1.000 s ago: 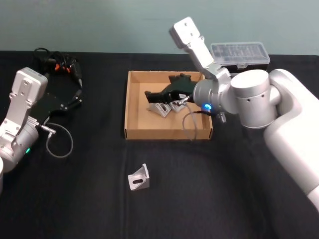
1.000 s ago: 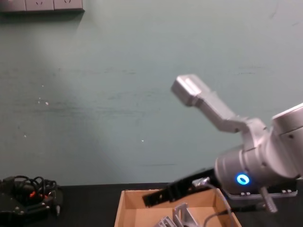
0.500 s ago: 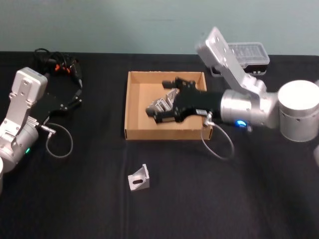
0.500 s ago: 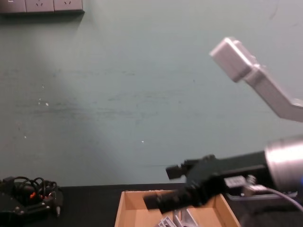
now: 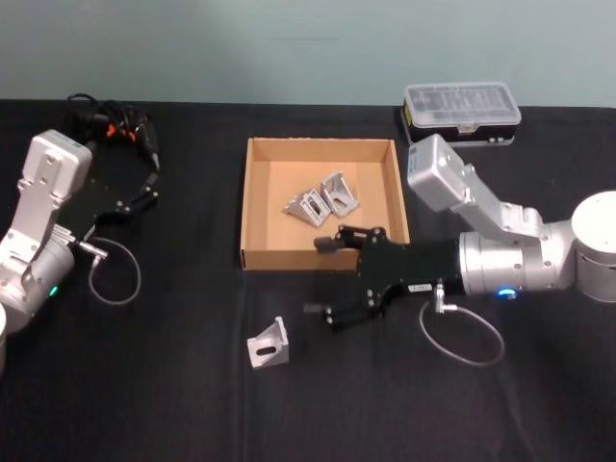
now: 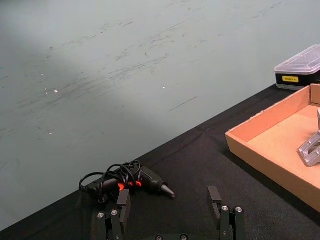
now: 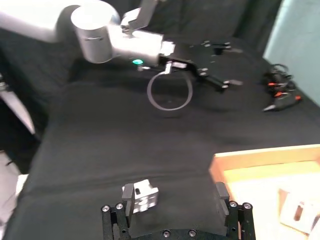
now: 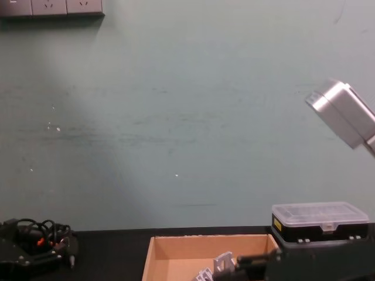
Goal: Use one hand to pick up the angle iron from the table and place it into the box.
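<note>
Both grippers stand spread and empty, the left gripper (image 5: 146,185) parked well left of the box (image 5: 248,207), one loose angle iron (image 5: 269,344) lying on the table (image 5: 164,395) before the box's left corner, two angle irons (image 5: 310,205) inside the box, the right gripper (image 5: 324,279) just before its front wall.

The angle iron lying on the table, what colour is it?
The angle iron is silver-grey, clearest in the head view.
</note>
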### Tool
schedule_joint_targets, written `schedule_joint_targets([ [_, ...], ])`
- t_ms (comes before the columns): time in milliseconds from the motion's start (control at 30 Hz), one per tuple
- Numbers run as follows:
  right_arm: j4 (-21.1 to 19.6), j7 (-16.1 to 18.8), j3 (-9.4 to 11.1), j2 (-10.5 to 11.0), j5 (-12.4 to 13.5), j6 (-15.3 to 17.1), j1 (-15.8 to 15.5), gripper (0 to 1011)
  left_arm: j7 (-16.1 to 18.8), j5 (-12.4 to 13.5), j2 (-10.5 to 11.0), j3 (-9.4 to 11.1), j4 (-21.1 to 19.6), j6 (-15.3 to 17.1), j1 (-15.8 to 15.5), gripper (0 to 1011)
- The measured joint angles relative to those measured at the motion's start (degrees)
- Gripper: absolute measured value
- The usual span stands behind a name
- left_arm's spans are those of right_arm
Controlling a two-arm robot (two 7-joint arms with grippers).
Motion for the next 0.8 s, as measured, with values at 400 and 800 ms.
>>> schedule_joint_targets([
  [400,2.1,4.7,-5.0,0.0,-0.2,-1.9,2.4,1003,0.0,0.0,0.0,0.0,0.0,0.0,0.0,1000],
  [800,6.0,6.1,-9.6,-2.7,-1.8,-2.0,6.0,1003,0.0,0.0,0.0,0.0,0.0,0.0,0.0,1000],
])
